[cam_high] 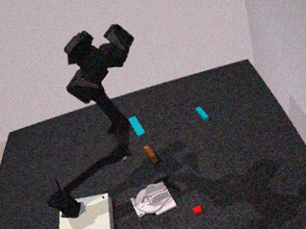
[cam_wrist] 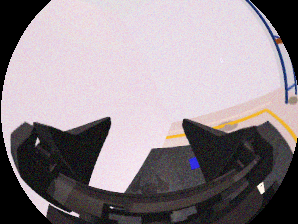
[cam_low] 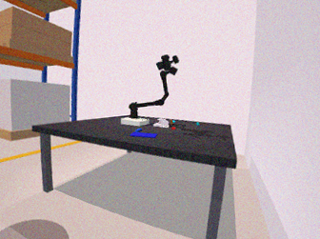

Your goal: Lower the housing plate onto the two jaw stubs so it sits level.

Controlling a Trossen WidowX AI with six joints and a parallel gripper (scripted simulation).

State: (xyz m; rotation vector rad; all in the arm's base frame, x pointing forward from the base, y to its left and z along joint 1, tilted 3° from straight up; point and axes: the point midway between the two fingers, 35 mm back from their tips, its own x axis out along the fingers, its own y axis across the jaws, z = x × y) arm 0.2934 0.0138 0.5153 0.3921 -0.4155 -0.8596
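Note:
The pale hinge assembly lies near the robot's base. It shows a rounded light part with a greyer, angular part over it at the right. Housing plate, jaws and stubs cannot be told apart surely, nor whether the plate sits level and closed. My gripper is open and empty. It is raised high above the table, well away from the assembly, and its fingers point toward a wall. The assembly is out of the wrist view.
A red cube lies right of the assembly. An orange block and two cyan blocks lie farther back. A blue angled piece lies near the white robot base. My arm hides part of the table.

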